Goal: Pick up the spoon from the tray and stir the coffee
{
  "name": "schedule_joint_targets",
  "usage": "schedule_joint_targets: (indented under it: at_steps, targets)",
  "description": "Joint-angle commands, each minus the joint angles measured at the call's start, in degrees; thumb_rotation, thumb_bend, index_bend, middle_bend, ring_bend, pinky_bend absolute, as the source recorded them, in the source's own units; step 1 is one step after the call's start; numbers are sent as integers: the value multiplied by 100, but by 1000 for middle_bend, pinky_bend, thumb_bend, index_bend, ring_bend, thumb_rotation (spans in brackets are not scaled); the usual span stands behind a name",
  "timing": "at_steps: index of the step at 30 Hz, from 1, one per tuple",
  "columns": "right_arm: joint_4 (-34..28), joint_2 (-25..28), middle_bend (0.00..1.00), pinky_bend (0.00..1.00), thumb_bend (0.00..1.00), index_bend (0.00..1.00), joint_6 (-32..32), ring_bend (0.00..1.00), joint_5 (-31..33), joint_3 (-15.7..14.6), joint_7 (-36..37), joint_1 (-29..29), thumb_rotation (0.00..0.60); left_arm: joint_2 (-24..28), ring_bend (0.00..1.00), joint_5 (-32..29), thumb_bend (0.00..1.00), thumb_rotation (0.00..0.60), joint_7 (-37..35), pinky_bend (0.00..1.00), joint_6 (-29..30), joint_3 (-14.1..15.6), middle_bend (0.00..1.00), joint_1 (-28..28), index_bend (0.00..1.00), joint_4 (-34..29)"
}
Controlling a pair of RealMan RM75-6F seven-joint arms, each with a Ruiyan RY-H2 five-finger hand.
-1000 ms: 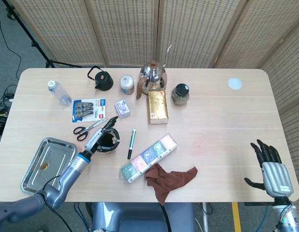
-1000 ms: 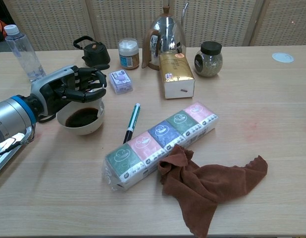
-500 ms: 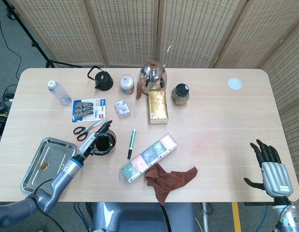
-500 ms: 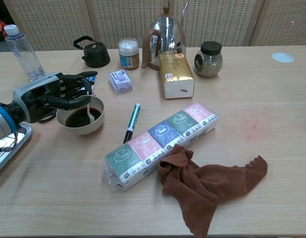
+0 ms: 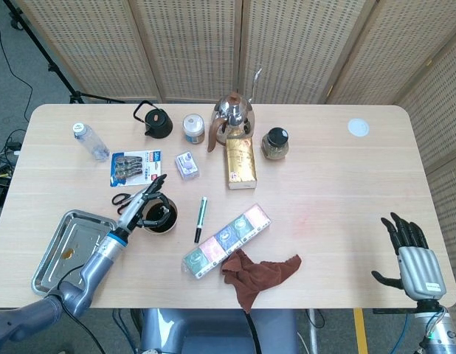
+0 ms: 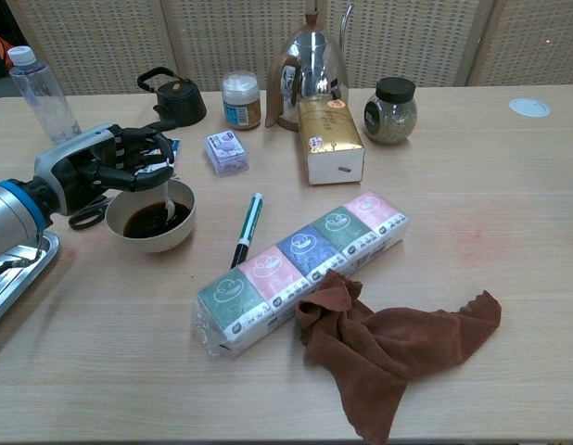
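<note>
A white bowl of dark coffee (image 6: 157, 221) (image 5: 159, 218) stands on the table left of centre. My left hand (image 6: 106, 167) (image 5: 142, 204) hovers at the bowl's far left rim and pinches a small white spoon (image 6: 167, 204), whose tip dips into the coffee. The metal tray (image 5: 69, 254) (image 6: 13, 283) lies at the front left, with only a small brown smear in it. My right hand (image 5: 411, 253) is at the table's front right edge, fingers spread and holding nothing; the chest view does not show it.
Scissors (image 5: 132, 197) lie just behind and to the left of the bowl and a pen (image 6: 248, 228) to its right. A row of tissue packs (image 6: 300, 269) and a brown cloth (image 6: 388, 338) are in front. A bottle (image 6: 41, 93), teapot (image 6: 175, 97), jars, kettle (image 6: 310, 69) and gold box (image 6: 330, 139) stand behind.
The left hand, a second ago reaching across over the bowl, has drawn back to the bowl's left and then shifted a little farther away, moving the spoon through the coffee. The right hand has stayed still.
</note>
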Motion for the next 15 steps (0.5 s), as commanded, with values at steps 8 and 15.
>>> schedule_joint_targets:
  at_steps: [8,15]
  targets:
    - [-14,30,0,0,0,0,21,0,-28,-1,42,-3,600,-111,0,-22,420,600,258,0,-99,-18,0,-81,640,-185]
    - [-28,36,0,0,0,0,18,0,-45,-12,42,-1,600,-64,0,109,421,600,79,0,85,157,0,65,640,-345]
